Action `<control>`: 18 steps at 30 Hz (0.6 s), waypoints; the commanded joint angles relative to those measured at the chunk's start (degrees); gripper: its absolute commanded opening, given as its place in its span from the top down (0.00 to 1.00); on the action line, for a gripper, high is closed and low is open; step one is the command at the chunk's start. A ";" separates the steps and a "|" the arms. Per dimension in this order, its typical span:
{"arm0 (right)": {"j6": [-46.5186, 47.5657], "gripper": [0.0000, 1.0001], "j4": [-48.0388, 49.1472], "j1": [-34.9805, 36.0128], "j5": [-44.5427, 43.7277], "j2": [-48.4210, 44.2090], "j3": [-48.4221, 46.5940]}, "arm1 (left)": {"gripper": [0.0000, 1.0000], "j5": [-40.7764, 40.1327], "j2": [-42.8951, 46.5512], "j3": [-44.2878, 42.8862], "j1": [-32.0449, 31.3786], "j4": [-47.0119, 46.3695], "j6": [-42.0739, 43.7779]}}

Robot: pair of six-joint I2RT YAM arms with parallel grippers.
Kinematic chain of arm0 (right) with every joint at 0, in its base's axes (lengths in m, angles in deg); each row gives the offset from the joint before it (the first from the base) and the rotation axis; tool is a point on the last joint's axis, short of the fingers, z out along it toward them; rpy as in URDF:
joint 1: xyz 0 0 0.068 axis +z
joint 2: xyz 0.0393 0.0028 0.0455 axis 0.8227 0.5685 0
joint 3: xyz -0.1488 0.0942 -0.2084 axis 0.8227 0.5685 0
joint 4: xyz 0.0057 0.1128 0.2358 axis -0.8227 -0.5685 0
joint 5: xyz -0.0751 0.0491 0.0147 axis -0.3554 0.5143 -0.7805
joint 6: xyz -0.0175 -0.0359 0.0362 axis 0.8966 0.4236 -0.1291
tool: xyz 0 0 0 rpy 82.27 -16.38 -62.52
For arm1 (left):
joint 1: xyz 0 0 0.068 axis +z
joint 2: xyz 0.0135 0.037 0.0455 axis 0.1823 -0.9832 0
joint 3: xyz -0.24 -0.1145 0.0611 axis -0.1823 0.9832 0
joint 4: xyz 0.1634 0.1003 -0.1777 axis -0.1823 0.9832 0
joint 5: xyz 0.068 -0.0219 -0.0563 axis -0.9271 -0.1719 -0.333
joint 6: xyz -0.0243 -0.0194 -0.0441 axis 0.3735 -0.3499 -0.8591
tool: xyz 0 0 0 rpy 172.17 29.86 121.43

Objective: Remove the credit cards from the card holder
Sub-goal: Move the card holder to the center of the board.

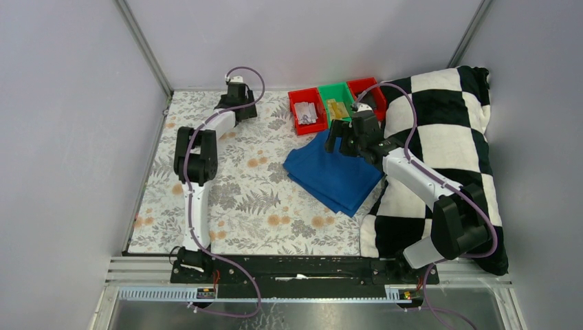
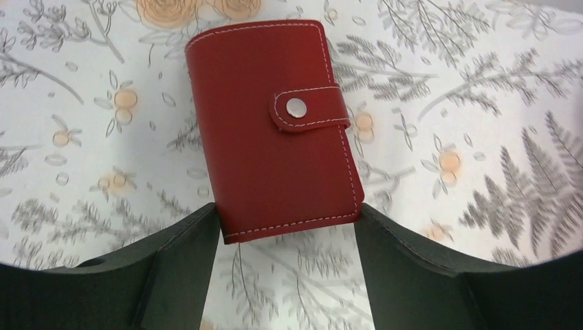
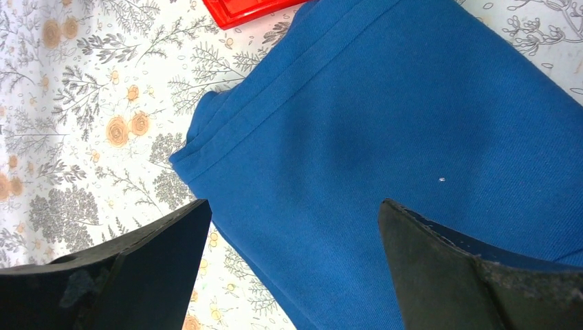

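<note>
**Q:** Card holder [image 2: 271, 130]: where is it located relative to the tool?

**A:** It is held just above the floral tablecloth [image 2: 481, 137], directly ahead of the left gripper [image 2: 287, 213]. Its near short edge is set between the fingers [image 2: 185, 261], and the rest extends away from the wrist. In the top view it is hidden beneath that gripper, toward the far left of the table.

**Q:** How is the long axis laid?

**A:** It runs almost straight out from the gripper, with the far end tilted slightly left. The jaws' closing line is therefore set across the short width.

**Q:** What is the state of the tools?

**A:** On the left, one finger is seen touching each long edge at the near corners, so the holder is judged to be clamped across its width. The right gripper [image 3: 294, 206] is spread wide with nothing held. It is poised above the blue cloth [image 3: 385, 124], well apart from the holder.

**Q:** What does the coming move turn on?

**A:** The strap tab [image 2: 309, 110] is wrapped over from the right long edge and snapped onto the front face. The holder is shut and no credit cards are visible. It is judged that the tab must be approached from the right side while the holder is restrained by the nearer left arm.
</note>
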 commanded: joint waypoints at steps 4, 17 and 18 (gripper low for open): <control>-1.92 0.00 1.92 0.34 3.74 -3.51 -0.43 | 0.27 1.80 17.43 13.55 -1.79 1.88 -2.40; -3.52 0.00 2.39 0.32 5.99 -9.64 3.69 | 0.05 -3.23 25.48 19.55 -4.30 8.72 -7.30; -3.66 0.00 2.30 0.34 6.24 -9.91 3.79 | 0.02 -3.62 23.90 17.61 -4.25 9.43 -6.22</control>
